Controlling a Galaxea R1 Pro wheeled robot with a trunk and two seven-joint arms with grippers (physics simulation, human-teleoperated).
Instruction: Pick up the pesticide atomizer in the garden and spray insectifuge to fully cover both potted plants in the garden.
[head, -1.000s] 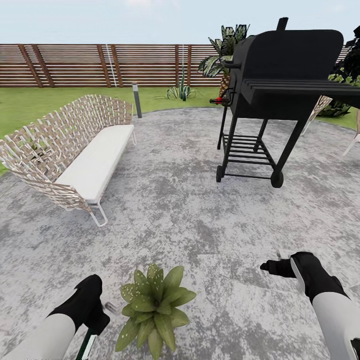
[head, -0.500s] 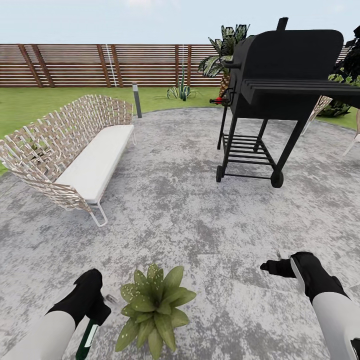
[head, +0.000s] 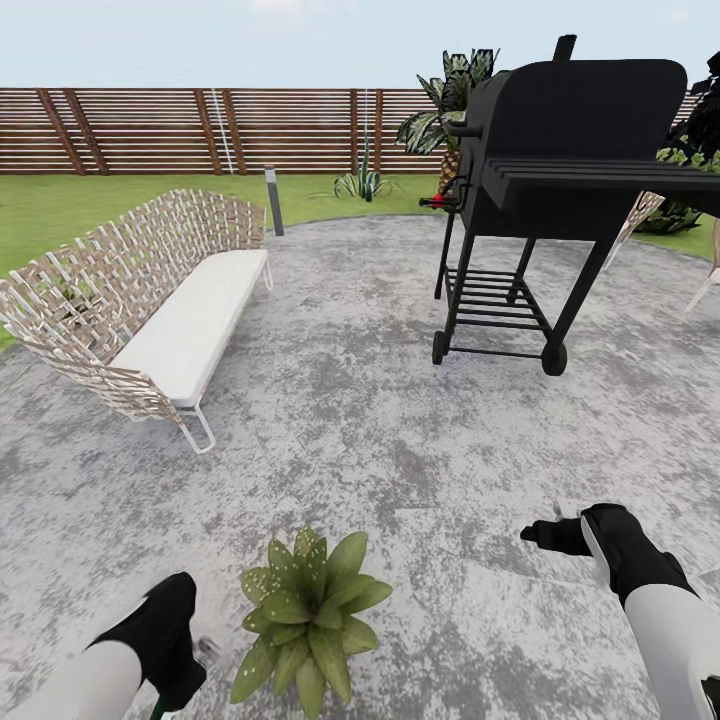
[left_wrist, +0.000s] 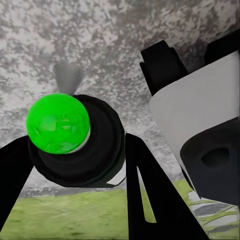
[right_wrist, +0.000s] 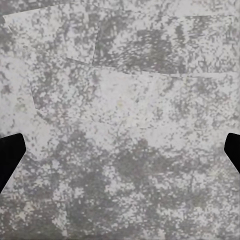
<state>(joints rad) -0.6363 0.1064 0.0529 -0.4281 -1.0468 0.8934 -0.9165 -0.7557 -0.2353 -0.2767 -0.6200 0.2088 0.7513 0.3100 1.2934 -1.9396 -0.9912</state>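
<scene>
The pesticide atomizer (head: 158, 710) is mostly cut off at the bottom edge.

Mottled grey patio (head: 380, 450) looks rough stone; the grill (head: 560, 150) matt black metal; the bench (head: 130, 290) woven; the fence (head: 200, 130) slatted wood.

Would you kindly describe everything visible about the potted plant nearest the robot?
The potted plant is a low rosette of broad, pointed leaves, green with pale speckles, the outer ones lighter and yellowish. It stands upright on the mottled grey patio, near the head view's bottom edge. Its pot is hidden under the leaves. The left gripper is close beside it, but whether they touch cannot be told.
</scene>
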